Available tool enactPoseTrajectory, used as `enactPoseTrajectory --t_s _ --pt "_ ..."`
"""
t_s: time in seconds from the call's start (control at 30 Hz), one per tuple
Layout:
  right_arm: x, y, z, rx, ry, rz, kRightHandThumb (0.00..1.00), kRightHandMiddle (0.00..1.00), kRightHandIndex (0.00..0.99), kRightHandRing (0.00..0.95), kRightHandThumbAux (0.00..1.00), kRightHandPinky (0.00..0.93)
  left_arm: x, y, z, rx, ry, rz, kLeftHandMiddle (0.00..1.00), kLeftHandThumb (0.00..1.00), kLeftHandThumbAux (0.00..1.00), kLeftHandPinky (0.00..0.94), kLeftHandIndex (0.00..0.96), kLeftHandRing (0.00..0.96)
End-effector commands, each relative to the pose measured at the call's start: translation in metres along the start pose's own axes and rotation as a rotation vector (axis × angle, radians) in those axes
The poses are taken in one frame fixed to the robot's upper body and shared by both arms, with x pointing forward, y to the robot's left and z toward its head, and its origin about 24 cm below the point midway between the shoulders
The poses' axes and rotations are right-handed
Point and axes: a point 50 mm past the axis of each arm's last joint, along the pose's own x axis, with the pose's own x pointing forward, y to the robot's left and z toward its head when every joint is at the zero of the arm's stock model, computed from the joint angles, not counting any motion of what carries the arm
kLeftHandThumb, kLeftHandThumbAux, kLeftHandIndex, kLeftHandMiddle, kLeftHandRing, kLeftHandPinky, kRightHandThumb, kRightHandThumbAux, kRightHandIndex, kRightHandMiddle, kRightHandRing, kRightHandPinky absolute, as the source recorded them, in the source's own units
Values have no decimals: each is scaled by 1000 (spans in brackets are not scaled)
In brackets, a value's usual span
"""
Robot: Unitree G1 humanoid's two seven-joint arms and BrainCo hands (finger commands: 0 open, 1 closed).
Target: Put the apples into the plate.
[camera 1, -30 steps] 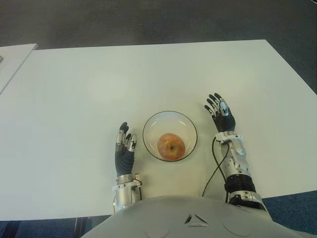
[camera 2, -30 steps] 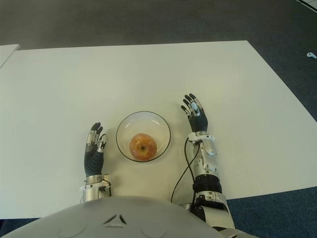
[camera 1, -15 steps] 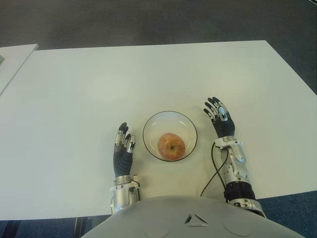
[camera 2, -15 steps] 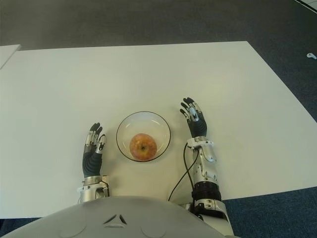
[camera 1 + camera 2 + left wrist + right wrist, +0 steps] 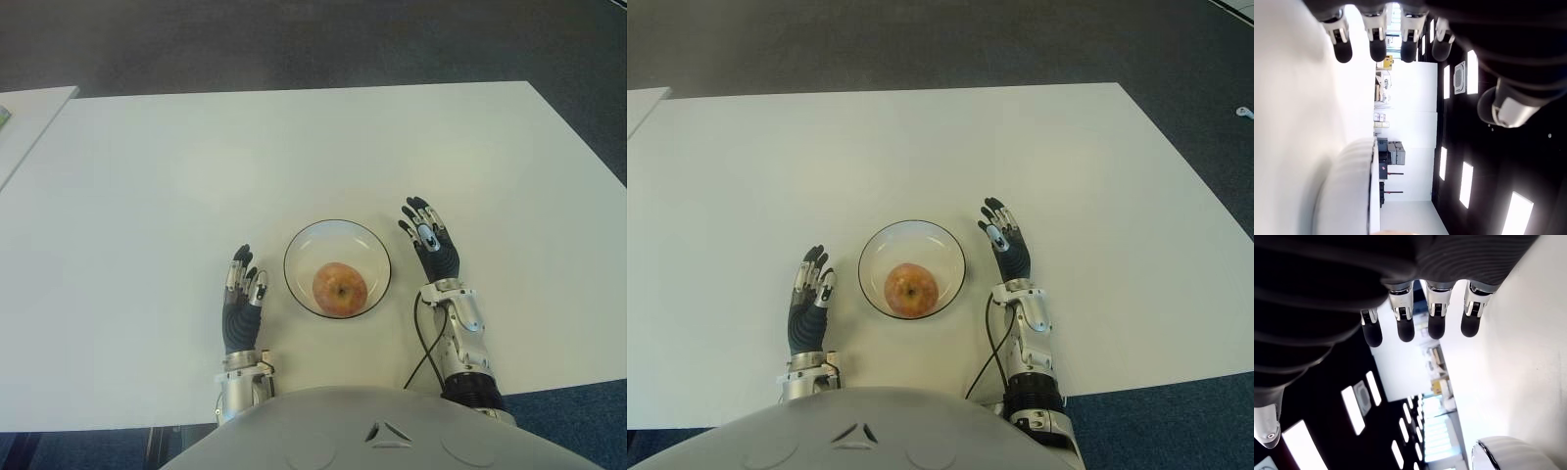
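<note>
Both hands (image 5: 243, 294) (image 5: 431, 245) open, empty — apple (image 5: 339, 288) stem-up in plate (image 5: 304, 245).

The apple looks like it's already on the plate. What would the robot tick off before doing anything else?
1. Apple inside the plate: ok.
2. Left hand holds nothing, fingers extended, beside the plate on its left: ok.
3. Right hand holds nothing, fingers extended, beside the plate on its right: ok.
4. Both hands apart from the plate rim: ok.
5. Other apples left on the table: none seen, ok.
6. Apple steady, not about to roll: ok.
</note>
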Motion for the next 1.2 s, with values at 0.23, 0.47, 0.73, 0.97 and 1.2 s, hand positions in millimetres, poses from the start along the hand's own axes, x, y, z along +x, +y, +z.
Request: enactPoseTrajectory --t_s 0.23,0.47,0.73,0.97,1.2 --pt "-28 -2 -24 -72 154 60 148 94 14 59 509 40 -9 5 -7 44 69 -36 0 33 424 0 0 0" --pt "-29 -5 -32 -95 193 125 156 122 6 85 491 42 -10 4 -4 63 53 -57 0 32 415 0 0 0" --pt "-33 -6 -34 -116 195 130 126 97 0 66 460 29 -13 4 -3 63 56 -52 0 29 415 0 0 0" --pt "-37 -5 -36 -126 193 116 99 74 0 44 450 22 -15 4 -2 66 61 -56 0 31 422 0 0 0" --pt "-39 -5 -35 -147 183 98 92 62 0 31 436 29 -15 3 -2 64 63 -57 0 31 429 0 0 0"
